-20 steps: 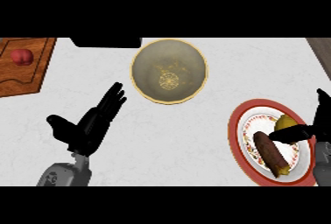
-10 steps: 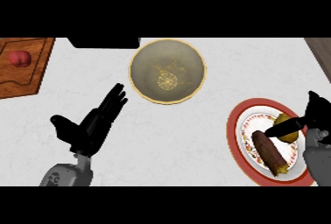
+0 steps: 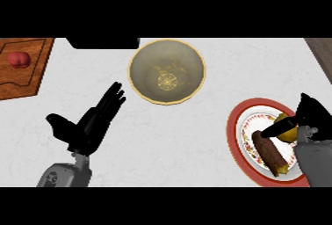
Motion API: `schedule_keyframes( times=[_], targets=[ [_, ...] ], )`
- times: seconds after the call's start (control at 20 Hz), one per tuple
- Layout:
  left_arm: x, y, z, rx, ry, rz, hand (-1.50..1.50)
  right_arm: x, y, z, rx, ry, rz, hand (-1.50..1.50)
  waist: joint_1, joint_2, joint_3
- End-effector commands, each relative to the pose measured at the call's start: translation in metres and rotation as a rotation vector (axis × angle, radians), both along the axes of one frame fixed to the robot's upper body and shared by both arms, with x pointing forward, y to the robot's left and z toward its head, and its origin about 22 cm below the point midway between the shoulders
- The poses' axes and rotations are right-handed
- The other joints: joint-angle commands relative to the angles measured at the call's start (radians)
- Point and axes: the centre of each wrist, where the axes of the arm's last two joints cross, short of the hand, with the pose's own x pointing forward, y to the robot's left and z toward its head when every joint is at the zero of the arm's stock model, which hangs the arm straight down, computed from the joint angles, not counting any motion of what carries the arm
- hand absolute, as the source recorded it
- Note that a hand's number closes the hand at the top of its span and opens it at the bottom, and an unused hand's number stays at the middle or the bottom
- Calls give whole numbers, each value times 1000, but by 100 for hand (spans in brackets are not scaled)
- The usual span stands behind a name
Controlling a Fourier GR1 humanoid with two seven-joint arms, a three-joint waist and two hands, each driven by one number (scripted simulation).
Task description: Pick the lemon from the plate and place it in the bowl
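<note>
A yellow lemon (image 3: 285, 131) lies on the red-rimmed plate (image 3: 235, 132) at the right, beside a brown sausage-shaped item (image 3: 270, 152). My right hand (image 3: 310, 115) hangs over the plate's right side. Its thumb lies across the lemon and its fingers sit behind it, so part of the lemon is hidden. The empty tan bowl (image 3: 167, 71) stands at the upper middle, well left of that hand. My left hand (image 3: 88, 125) rests open at the lower left, fingers pointing up toward the bowl.
A wooden cutting board (image 3: 19, 79) with a red fruit (image 3: 19, 59) on it sits at the upper left. A dark object (image 3: 103, 43) lies along the back edge. The counter's dark edge (image 3: 322, 50) shows at the upper right.
My right hand has slid left and down over the plate, and its thumb now crosses the lemon. The view has shifted slightly. The left hand has stayed put.
</note>
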Motion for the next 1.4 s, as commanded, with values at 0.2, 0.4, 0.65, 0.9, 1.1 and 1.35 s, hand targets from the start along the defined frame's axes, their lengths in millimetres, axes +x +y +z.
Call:
schedule_keyframes(
  times=[0.2, 0.4, 0.65, 0.9, 1.1, 1.35],
  targets=[
    [-6, -3, -4, 7, 2, 8, 0, 7, 28, -7, -39, 127, -156, -150, -3, -2, 0],
    [-12, -7, -5, -7, 2, -3, 0, 3, 0, -20, -42, 138, -167, -150, -5, -1, 1],
    [-3, -9, 0, 3, -9, -18, 0, 6, 11, -33, -63, 135, -179, -150, -3, 0, 1],
    [2, -4, -6, -3, 14, 2, 0, 11, -14, -51, -46, 92, -194, -150, -2, 2, 1],
    [-8, 13, 10, 11, -4, 12, 0, 6, -11, -50, -42, 108, -199, -150, -2, -1, 1],
    [8, 3, -2, -5, 4, -10, 0, 17, -12, -58, -79, 41, -95, 150, -3, 1, 1]
  ],
)
